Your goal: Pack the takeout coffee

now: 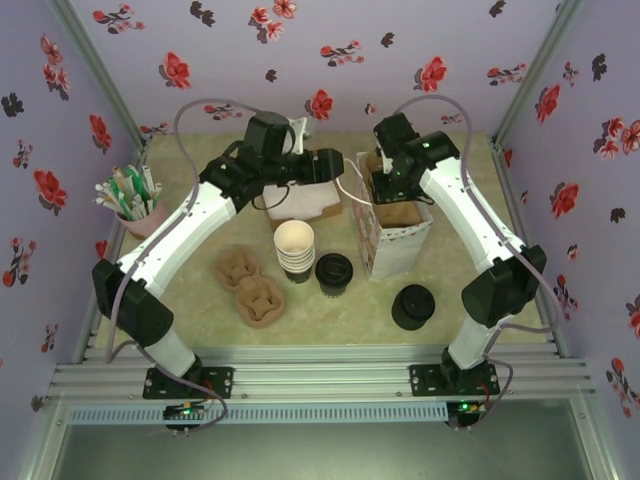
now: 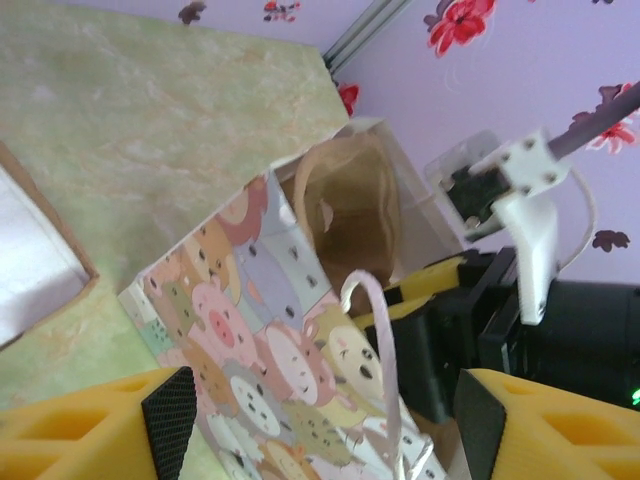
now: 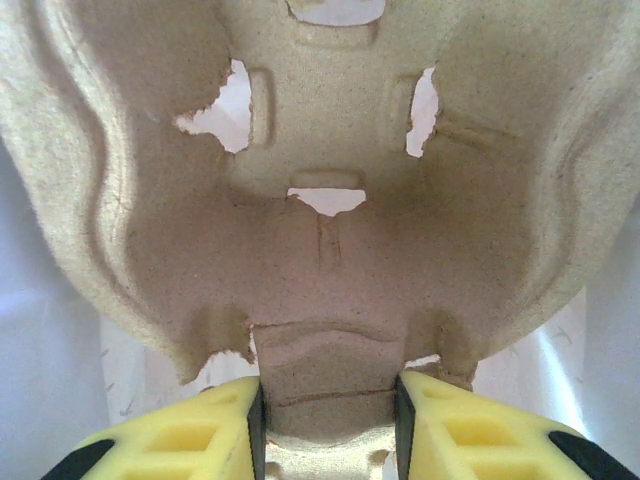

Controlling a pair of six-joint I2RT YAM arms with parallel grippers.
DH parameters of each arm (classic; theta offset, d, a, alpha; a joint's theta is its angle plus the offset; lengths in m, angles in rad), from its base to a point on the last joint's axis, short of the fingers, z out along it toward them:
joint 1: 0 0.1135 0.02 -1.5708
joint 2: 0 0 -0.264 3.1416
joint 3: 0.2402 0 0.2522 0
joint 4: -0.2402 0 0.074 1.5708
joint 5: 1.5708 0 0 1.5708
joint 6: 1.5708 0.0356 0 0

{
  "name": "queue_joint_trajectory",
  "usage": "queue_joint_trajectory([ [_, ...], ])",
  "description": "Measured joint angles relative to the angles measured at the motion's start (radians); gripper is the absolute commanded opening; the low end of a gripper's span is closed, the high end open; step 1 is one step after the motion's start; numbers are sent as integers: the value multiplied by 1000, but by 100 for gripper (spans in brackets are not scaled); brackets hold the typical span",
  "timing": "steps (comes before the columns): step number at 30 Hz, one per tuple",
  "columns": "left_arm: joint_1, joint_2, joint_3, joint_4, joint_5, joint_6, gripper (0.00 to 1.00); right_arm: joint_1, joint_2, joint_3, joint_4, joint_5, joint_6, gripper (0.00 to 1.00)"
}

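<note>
Finding: the takeout coffee, a small dark paper cup with a round black plastic lid (image 1: 333, 273), stands upright on the pale green marbled tabletop (image 1: 340, 325). It is just beside the stack of lidless cream-lined paper cups (image 1: 294, 245) and near the foot of the cartoon-animal printed paper gift bag (image 1: 393, 240). Neither gripper touches it.

The bag stands upright and open-mouthed. Inside it hangs a brown moulded-pulp cup carrier (image 3: 330, 200). The right gripper (image 3: 330, 395) is clamped on the carrier's central tab, with both yellow fingers pressed against it from either side.

The left gripper (image 2: 325, 415) stands wide apart with nothing between its pads. It is level with the bag's printed side near the white ribbon handle (image 2: 375, 330). I cannot tell whether it touches the bag.

A squat pile of black plastic lids (image 1: 412, 306) sits well clear on the right.

Assessment: the step in hand is seating the carrier in the bag, and the coffee itself is not yet packed. The next move calls for the carrier to sit flat on the bag's floor before release. The lidded cup must then be taken by its sides, kept upright, and lowered into a carrier well, with the bag steadied against tipping.
</note>
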Motion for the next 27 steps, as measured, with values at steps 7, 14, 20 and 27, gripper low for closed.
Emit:
queue_joint_trajectory([
  [7, 9, 90, 199, -84, -21, 68, 74, 0, 0, -79, 32, 0, -7, 36],
  [14, 9, 169, 257, -122, 11, 143, 72, 0, -21, -79, 61, -5, -7, 36],
  [20, 8, 218, 275, -143, 37, 185, 66, 0, -78, -79, 63, -5, -7, 36],
  [27, 2, 308, 422, -240, -27, 275, 65, 2, -116, -79, 64, -9, -7, 36],
])
